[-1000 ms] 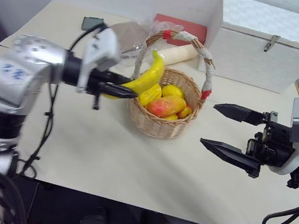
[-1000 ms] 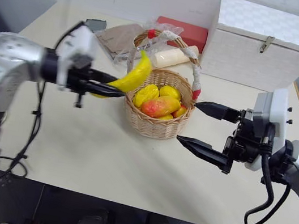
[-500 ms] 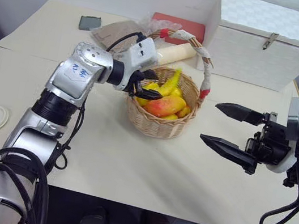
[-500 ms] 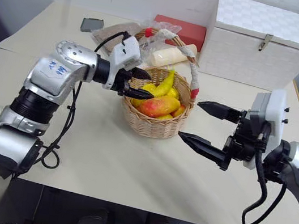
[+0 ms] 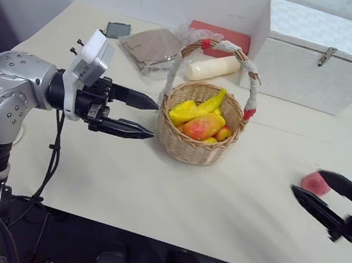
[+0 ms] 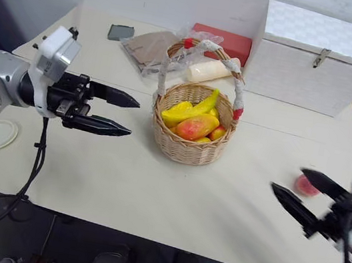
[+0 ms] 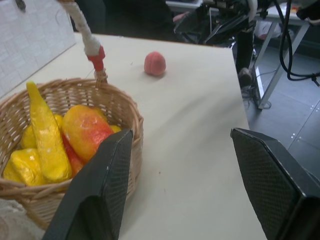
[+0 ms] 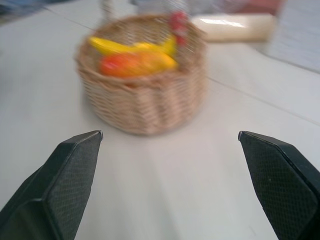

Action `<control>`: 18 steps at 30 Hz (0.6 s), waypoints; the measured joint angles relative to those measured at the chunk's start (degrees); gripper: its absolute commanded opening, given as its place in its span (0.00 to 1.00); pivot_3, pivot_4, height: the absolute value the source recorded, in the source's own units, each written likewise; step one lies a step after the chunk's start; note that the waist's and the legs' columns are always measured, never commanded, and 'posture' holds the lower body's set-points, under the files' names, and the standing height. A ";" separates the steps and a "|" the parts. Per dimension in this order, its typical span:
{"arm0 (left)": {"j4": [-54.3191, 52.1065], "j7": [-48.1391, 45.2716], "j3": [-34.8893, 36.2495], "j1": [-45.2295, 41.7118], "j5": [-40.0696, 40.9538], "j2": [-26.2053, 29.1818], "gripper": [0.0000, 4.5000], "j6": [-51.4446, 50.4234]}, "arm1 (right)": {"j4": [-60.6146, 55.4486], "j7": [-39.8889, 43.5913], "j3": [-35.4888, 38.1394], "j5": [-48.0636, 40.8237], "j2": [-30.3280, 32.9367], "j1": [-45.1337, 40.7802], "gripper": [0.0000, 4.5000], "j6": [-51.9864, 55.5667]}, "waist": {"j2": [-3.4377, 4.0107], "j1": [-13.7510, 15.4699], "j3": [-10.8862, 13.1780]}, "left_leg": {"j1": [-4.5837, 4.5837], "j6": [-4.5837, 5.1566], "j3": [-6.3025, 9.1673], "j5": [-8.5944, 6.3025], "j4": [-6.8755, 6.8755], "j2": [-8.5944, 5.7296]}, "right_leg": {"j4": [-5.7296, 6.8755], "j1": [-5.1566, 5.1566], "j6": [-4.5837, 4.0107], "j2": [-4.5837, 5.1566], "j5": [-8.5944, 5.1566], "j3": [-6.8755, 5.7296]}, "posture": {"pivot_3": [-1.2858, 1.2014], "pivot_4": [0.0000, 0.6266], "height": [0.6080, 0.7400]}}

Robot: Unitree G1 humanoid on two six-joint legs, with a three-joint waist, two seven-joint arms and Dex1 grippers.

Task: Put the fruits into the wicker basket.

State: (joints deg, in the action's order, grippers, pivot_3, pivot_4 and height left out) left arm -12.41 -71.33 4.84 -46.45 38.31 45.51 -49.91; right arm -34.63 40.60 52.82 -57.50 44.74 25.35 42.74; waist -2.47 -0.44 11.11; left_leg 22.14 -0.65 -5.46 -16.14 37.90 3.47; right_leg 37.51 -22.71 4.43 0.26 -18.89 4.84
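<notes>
Yellow banana (image 5: 202, 107), pink peach (image 5: 314, 183) — tan woven basket (image 5: 190, 149).

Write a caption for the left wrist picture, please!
Yellow toy banana lies in the round wicker basket; pink peach waits outside.

A cream table (image 5: 152, 195) is seen bearing the wicker basket (image 5: 194, 145), white box (image 5: 323, 58), and peach (image 5: 314, 183) beside the right fingers (image 5: 316, 203).

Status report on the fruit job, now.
Left gripper open, empty, beside basket. Right gripper open, empty, near peach. Banana and mango in basket; peach still on table. Nothing blocking.
</notes>
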 measured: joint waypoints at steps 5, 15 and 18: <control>1.73 0.61 -3.97 -2.30 -0.26 -3.90 1.00 2.14 | 5.67 3.24 6.10 1.88 -2.25 7.61 1.00 -0.33 | 0.02 -1.05 -0.02 | -0.03 0.04 -0.03 -0.08 -0.04 0.01 | -0.10 0.06 0.06 0.00 0.03 0.03 | 0.52 0.24 1.00; 1.68 1.40 -6.42 -3.55 -0.39 -6.40 1.00 5.28 | 13.65 2.67 -0.67 10.38 -0.87 -1.05 1.00 -5.89 | 0.31 -2.76 -0.15 | -0.19 -0.04 -0.08 -0.10 -0.21 0.08 | -0.08 0.05 0.04 -0.20 0.00 0.25 | 0.52 0.24 1.00; 1.37 2.32 -6.47 -3.51 -0.39 -6.69 1.00 5.46 | 15.94 0.99 -6.53 14.26 -2.21 -4.69 1.00 -7.75 | 0.32 -2.43 -0.15 | -0.08 -0.16 -0.01 -0.08 -0.23 0.10 | -0.09 -0.02 0.03 -0.25 -0.05 0.25 | 0.52 0.24 1.00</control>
State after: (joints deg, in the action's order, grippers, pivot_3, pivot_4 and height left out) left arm -11.04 -69.01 -1.63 -49.95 37.91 38.82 -44.45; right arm -18.69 41.60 46.30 -43.24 42.54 20.66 34.99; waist -2.14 -2.87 10.96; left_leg 22.06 -0.81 -5.47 -16.23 37.67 3.57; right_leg 37.42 -22.73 4.46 0.00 -18.94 5.08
